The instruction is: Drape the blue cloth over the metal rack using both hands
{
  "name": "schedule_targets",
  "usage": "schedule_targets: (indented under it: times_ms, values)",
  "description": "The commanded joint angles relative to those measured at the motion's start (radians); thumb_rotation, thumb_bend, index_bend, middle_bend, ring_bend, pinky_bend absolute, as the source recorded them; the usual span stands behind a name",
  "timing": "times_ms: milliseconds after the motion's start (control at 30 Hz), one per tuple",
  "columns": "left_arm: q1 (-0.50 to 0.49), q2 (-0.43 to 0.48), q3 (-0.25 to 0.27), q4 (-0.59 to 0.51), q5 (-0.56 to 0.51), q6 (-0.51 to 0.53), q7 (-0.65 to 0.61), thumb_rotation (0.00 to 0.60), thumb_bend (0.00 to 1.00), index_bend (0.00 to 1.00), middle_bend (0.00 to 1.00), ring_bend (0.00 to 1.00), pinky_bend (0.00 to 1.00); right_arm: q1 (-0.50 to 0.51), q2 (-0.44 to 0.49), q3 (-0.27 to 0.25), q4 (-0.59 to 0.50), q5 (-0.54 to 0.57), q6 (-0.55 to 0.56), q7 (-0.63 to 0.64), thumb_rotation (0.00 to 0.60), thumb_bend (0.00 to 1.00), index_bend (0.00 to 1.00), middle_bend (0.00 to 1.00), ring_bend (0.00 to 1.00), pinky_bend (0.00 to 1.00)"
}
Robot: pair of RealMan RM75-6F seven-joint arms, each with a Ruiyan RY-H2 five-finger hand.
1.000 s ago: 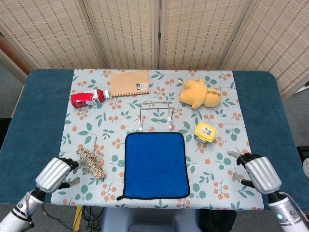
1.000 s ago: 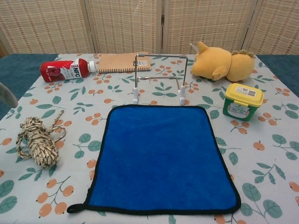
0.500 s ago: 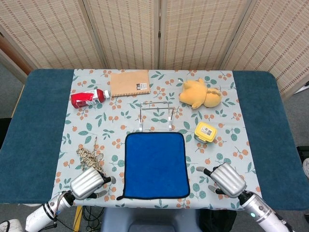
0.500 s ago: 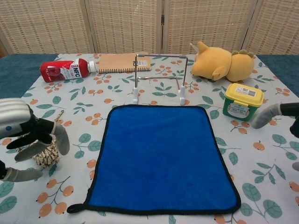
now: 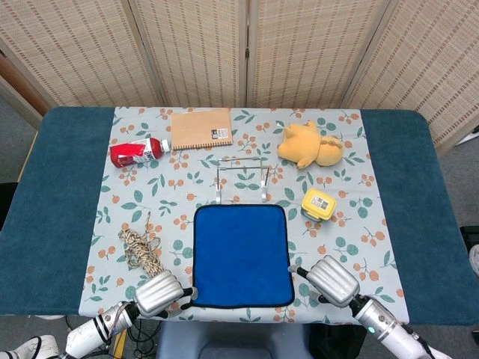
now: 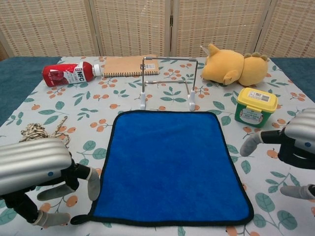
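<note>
Blue cloth point(image 5: 242, 255) flat at lower centre, rack point(image 5: 241, 178) just above. Left robot hand point(image 5: 161, 293) at its lower-left corner, right robot hand point(image 5: 331, 280) at lower-right; both empty, fingers apart, left hand nearer.

Left hand point(image 5: 159, 292) and right hand point(image 5: 331, 280) hover low, fingers apart, empty.

White letters reading "NFC" run along the red label of the bottle point(image 6: 73, 74) lying on its side at the back left of the table. A white sticker on the brown spiral notebook point(image 6: 130, 65) and the label on the yellow tub's point(image 6: 255, 106) lid both carry print too small to read.
</note>
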State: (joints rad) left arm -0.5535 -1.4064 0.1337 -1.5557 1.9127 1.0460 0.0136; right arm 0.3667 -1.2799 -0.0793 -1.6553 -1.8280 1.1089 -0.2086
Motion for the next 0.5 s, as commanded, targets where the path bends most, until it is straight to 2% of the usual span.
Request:
schedule_targets:
  times_ms: [33,500]
  values:
    - [-0.009,-0.016,0.009,0.008,-0.004,-0.006,-0.005,0.6,0.24,0.41,0.87,0.89,1.0,0.007,-0.01,-0.003,0.009,0.005,-0.005,0.003,0.6,0.19,0.29,0.92,0.83,0.92]
    - [-0.029,-0.09,-0.005,0.038,-0.095,-0.058,0.05,0.6,0.24,0.41,0.88,0.89,1.0,0.033,-0.054,-0.025,0.047,0.007,-0.013,0.013,0.6,0.19,0.29,0.92,0.83,0.92]
